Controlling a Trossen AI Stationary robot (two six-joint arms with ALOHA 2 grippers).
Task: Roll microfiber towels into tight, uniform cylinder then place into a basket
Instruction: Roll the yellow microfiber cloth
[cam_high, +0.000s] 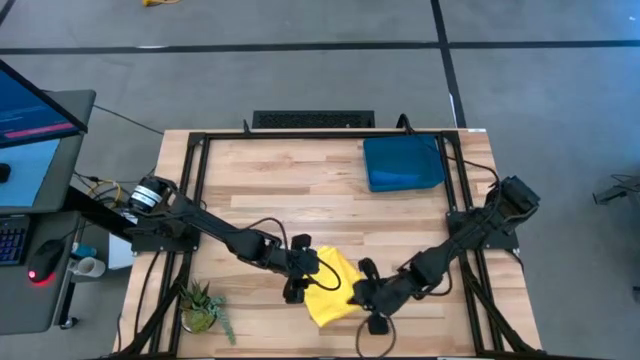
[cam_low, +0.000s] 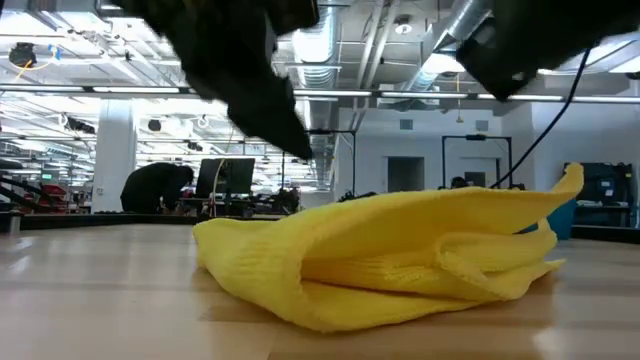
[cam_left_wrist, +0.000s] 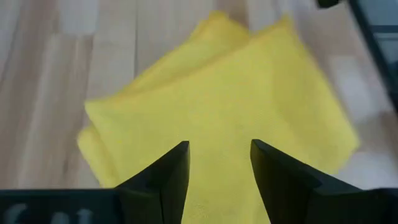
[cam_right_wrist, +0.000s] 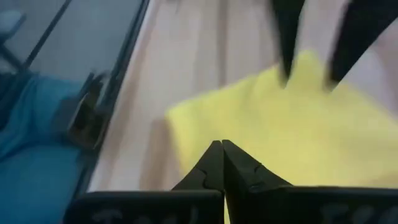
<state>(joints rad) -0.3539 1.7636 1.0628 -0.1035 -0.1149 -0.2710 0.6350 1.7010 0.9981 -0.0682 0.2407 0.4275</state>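
1. 1 yellow towel (cam_high: 331, 289) lies loosely folded near the table's (cam_high: 300, 180) front edge, between the 2 grippers.
2. The left gripper (cam_left_wrist: 219, 167) hovers just over the towel, fingers spread and holding nothing.
3. The right gripper (cam_right_wrist: 222, 163) sits at the towel's other edge, fingers pressed together; whether cloth is pinched between them is hard to make out.
4. 1 blue basket stands at the far right.
5. 1 person (cam_low: 155, 187) bends in the room beyond.
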